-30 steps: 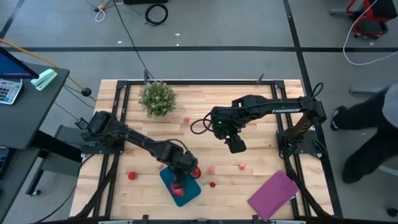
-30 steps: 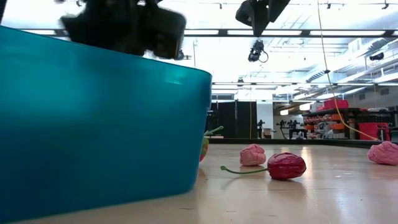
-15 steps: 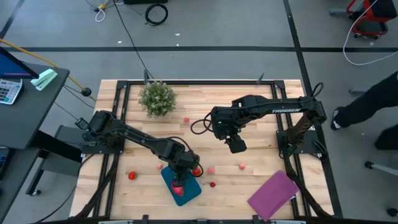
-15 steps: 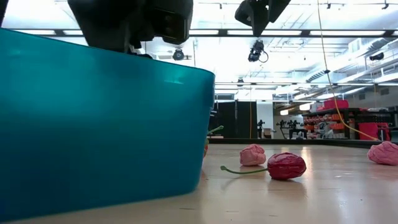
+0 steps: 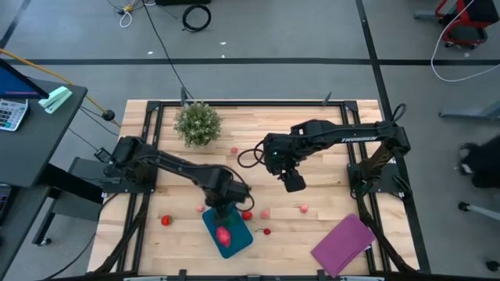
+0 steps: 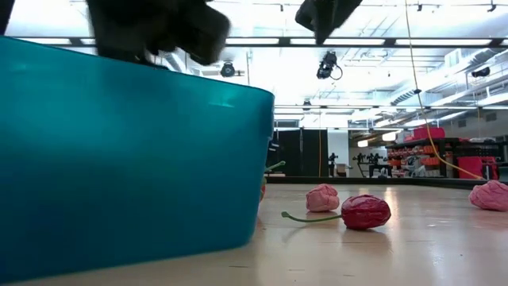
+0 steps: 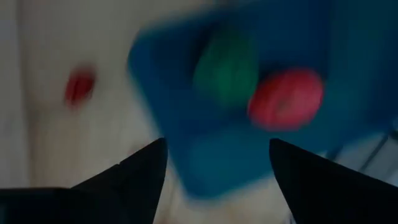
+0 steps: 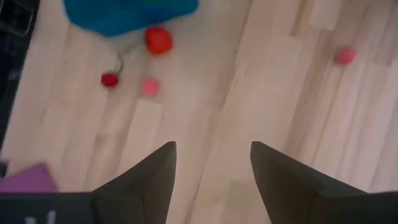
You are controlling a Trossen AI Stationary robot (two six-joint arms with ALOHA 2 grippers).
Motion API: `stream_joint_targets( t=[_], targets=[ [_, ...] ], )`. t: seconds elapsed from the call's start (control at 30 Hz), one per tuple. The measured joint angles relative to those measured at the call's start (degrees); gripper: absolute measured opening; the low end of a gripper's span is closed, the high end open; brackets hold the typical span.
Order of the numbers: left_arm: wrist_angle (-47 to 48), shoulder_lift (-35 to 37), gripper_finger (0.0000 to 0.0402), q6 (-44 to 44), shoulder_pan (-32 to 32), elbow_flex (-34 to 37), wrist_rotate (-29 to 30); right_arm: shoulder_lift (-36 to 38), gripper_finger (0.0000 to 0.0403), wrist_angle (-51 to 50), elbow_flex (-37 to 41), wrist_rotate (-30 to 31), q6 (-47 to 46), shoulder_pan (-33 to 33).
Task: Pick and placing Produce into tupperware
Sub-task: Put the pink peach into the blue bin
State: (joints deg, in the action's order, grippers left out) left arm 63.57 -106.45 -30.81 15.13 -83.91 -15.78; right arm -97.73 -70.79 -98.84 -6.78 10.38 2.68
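Produce is sitting partly in and mostly out of the tupperware (image 5: pixel 227 232), which is lying near the middle of the tabletop's front edge. Inside it a red piece (image 5: pixel 224 234) and a green piece (image 7: pixel 226 67) are showing, so I judge that the task is only in its early part. The left gripper (image 5: pixel 225 212) is hanging just above the container's back rim with its fingers spread wide and holding nothing, which reads as a drop just made. Left to collect are, as far as the high view shows, a red piece (image 5: pixel 248 215) touching or just beside the container's right rim, a pink one (image 5: pixel 265 213) a little farther right, a small stemmed red piece (image 5: pixel 267 231) nearer the front edge, another pink one (image 5: pixel 303 208) toward the right side, a red one (image 5: pixel 165 221) toward the front left corner, a pink piece (image 5: pixel 202 208) just left of the left gripper, and a small pink one near the potted plant (image 5: pixel 197 123) at the back edge. The right gripper (image 5: pixel 294 182) is hovering over bare wood right of centre, fingers parted and empty, well apart from any piece. A purple rectangle (image 5: pixel 343 244) is lying at the front right corner.
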Motion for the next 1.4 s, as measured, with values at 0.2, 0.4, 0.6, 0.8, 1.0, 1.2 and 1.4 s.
stream_joint_targets(
  t=[0.2, 0.4, 0.6, 0.8, 1.0, 1.2, 1.4],
  targets=[
    [21.42, 0.00, 0.0269, -0.31, -3.08, -7.85, 4.45, 0.00, 0.0215, 7.01, 9.31, 9.03, -0.14, -0.38],
    [26.30, 1.11, 0.0259, 8.45, -1.94, -10.37, 18.87, -0.09, 0.0215, 28.46, 26.67, 12.07, -4.35, -2.70],
    [26.41, 5.51, 0.0263, 3.82, -2.15, -10.51, 27.48, -0.10, 0.0213, 53.39, 35.93, 3.45, -6.21, -6.79],
    [26.45, 15.20, 0.0255, -1.28, -2.16, -10.42, 35.48, -0.94, 0.0210, 66.40, 36.45, -0.66, -5.56, -12.00],
    [26.15, 25.17, 0.0258, -8.15, -2.19, -10.42, 37.53, -8.64, 0.0209, 74.27, 35.99, -4.98, -5.88, -13.83],
    [25.30, 31.05, 0.0254, -10.54, -2.16, -10.42, 38.46, -17.90, 0.0209, 75.28, 27.91, -1.12, -5.62, -15.02],
    [24.20, 32.36, 0.0251, -10.08, -2.16, -10.39, 38.48, -25.54, 0.0209, 67.45, 16.85, -0.87, -8.42, -17.79]
  ],
)
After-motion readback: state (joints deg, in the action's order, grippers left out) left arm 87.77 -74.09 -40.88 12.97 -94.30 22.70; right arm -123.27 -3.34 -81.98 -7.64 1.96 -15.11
